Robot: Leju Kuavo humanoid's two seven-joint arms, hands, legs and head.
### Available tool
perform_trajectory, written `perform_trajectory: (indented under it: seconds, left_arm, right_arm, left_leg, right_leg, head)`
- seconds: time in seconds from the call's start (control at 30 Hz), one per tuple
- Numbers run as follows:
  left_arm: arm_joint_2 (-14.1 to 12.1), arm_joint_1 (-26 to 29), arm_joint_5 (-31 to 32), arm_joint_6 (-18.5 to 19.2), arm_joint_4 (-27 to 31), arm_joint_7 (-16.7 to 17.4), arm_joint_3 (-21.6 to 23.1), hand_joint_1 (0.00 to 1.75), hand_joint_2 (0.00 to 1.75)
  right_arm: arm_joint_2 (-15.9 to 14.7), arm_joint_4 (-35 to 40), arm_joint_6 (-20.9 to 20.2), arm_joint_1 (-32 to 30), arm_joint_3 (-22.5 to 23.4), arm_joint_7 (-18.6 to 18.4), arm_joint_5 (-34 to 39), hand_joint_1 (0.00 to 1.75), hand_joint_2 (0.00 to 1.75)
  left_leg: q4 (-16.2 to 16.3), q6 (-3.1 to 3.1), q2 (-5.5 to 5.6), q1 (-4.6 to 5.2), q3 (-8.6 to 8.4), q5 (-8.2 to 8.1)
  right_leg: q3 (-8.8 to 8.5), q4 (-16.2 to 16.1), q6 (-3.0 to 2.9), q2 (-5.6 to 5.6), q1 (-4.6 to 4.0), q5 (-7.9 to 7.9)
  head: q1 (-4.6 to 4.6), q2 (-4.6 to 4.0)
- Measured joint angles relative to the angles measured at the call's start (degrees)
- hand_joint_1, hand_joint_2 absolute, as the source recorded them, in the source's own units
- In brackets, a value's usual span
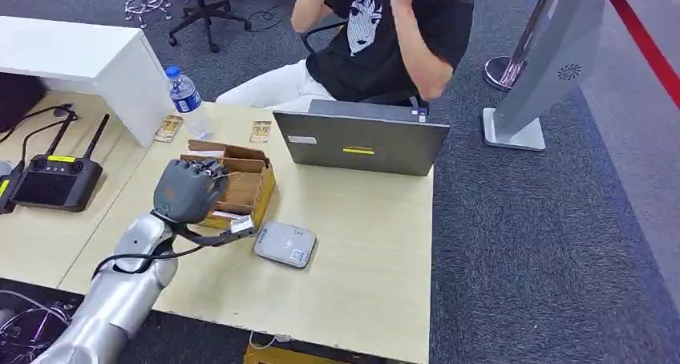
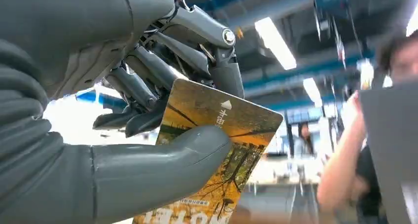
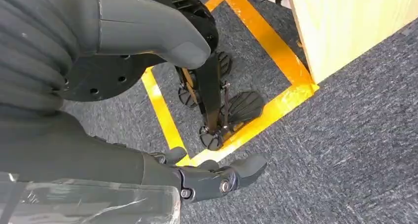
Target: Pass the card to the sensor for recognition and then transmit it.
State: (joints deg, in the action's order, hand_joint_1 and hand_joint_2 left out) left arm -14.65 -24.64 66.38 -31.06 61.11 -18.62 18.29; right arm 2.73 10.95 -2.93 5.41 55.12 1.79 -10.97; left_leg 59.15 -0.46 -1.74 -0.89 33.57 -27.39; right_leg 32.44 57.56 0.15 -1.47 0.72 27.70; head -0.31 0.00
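The left hand (image 1: 186, 189) grips a thin card with a yellow tree picture (image 2: 217, 155) between thumb and fingers, above the brown cardboard box (image 1: 240, 184) left of centre in the head view. The card is picked up. Next, carry it over the flat grey sensor pad (image 1: 285, 244) on the pale wooden worktop (image 1: 361, 252). The right hand (image 3: 148, 36) hangs low, probably empty.
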Motion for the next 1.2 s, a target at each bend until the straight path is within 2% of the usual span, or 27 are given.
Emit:
perform_trajectory:
  seconds: [0.23, 0.53, 0.6, 0.63, 0.67, 0.7, 0.83, 1.0, 1.1, 1.17, 1.2]
  left_arm:
    - [0.79, -5.03, -0.22, 3.39, 2.01, 1.23, 0.00, 1.75, 1.75]
    - [1.42, -6.29, -0.39, 3.50, 1.93, 1.75, 0.02, 1.73, 1.75]
    - [1.42, -6.28, -0.74, 3.39, 1.77, 1.75, 0.02, 1.61, 1.75]
    - [1.42, -6.28, -1.07, 3.28, 1.60, 1.66, 0.02, 1.61, 1.75]
    - [1.40, -6.28, -1.35, 3.24, 1.45, 1.60, 0.02, 0.37, 1.75]
    - [1.40, -6.25, -1.57, 3.22, 1.29, 1.46, 0.02, 0.05, 1.75]
    - [0.75, -6.05, -2.90, 2.98, 0.35, 0.44, 0.02, 0.00, 1.75]
    - [-0.61, -2.31, -6.91, -2.45, 0.16, -1.97, -1.14, 0.00, 1.75]
    - [-0.41, 2.31, -11.64, -7.08, 2.04, -5.69, -5.06, 0.00, 1.75]
    - [0.22, 5.49, -15.07, -8.35, 4.40, -8.84, -8.88, 0.00, 1.75]
    - [0.87, 7.33, -18.66, -8.28, 5.83, -10.96, -11.31, 0.00, 1.75]
  right_arm:
    - [0.00, 0.00, -0.02, 0.12, 0.00, -0.04, -0.35, 0.00, 1.75]
    - [0.00, 0.00, -0.09, 0.19, 0.00, -0.09, -0.48, 0.00, 1.75]
    - [0.00, 0.00, -0.02, 0.19, 0.00, -0.09, -0.48, 0.00, 1.75]
    - [0.00, 0.00, -0.02, 0.19, 0.00, -0.09, -0.48, 0.00, 1.75]
    - [0.00, 0.00, -0.02, 0.19, 0.00, -0.09, -0.48, 0.00, 1.75]
    - [0.00, 0.00, -0.02, 0.19, 0.00, -0.09, -0.48, 0.00, 1.75]
    - [0.00, 0.00, -0.02, 0.18, 0.00, 0.02, -0.44, 0.00, 1.75]
    - [0.00, 0.00, 0.44, 0.14, 0.02, 0.00, -0.44, 0.00, 1.75]
    - [0.02, 0.00, 0.76, 0.14, 0.11, 0.02, -0.52, 0.00, 1.75]
    - [0.02, 0.00, 0.96, 0.09, 0.15, 0.02, -0.81, 0.00, 1.75]
    - [0.02, 0.00, 1.03, 0.10, 0.20, 0.02, -1.07, 0.00, 1.75]
  left_leg:
    - [0.01, 0.00, -0.01, 0.00, -0.01, 0.00]
    - [0.00, 0.00, -0.02, 0.00, 0.00, 0.00]
    - [0.00, 0.00, -0.02, 0.00, 0.00, 0.00]
    - [0.00, 0.00, -0.02, 0.00, 0.01, 0.00]
    - [0.00, 0.00, -0.02, 0.00, 0.01, 0.00]
    - [0.00, 0.00, -0.02, 0.00, 0.01, 0.00]
    - [-0.01, 0.00, -0.01, 0.00, 0.03, 0.00]
    - [-0.04, 0.00, -0.03, 0.00, 0.04, -0.01]
    - [-0.04, -0.03, -0.10, 0.00, 0.03, -0.04]
    - [-0.04, -0.05, -0.12, 0.00, 0.05, -0.06]
    - [-0.04, -0.05, -0.11, 0.00, 0.06, -0.06]
  right_leg:
    - [0.00, 0.00, 0.00, 0.01, 0.00, 0.00]
    - [0.02, 0.00, 0.00, 0.02, 0.00, 0.00]
    - [0.02, 0.00, 0.00, 0.02, 0.00, 0.00]
    - [0.01, 0.00, 0.00, 0.02, 0.00, 0.00]
    - [0.01, 0.00, 0.00, 0.02, 0.00, 0.00]
    - [0.01, 0.00, 0.00, 0.02, 0.00, 0.00]
    - [0.00, 0.01, 0.00, 0.02, 0.00, 0.00]
    - [0.02, 0.01, 0.00, 0.04, 0.00, 0.02]
    - [0.06, 0.01, -0.01, 0.13, 0.00, 0.03]
    - [0.10, 0.00, 0.00, 0.13, 0.00, 0.05]
    - [0.10, 0.00, 0.00, 0.13, 0.00, 0.06]
  head:
    - [0.00, 0.00]
    - [0.00, 0.00]
    - [0.00, 0.00]
    - [0.02, 0.00]
    - [0.00, 0.00]
    - [0.02, 0.00]
    - [0.02, 0.00]
    - [0.02, 0.00]
    - [0.02, 0.00]
    - [0.02, 0.00]
    - [0.02, 0.00]
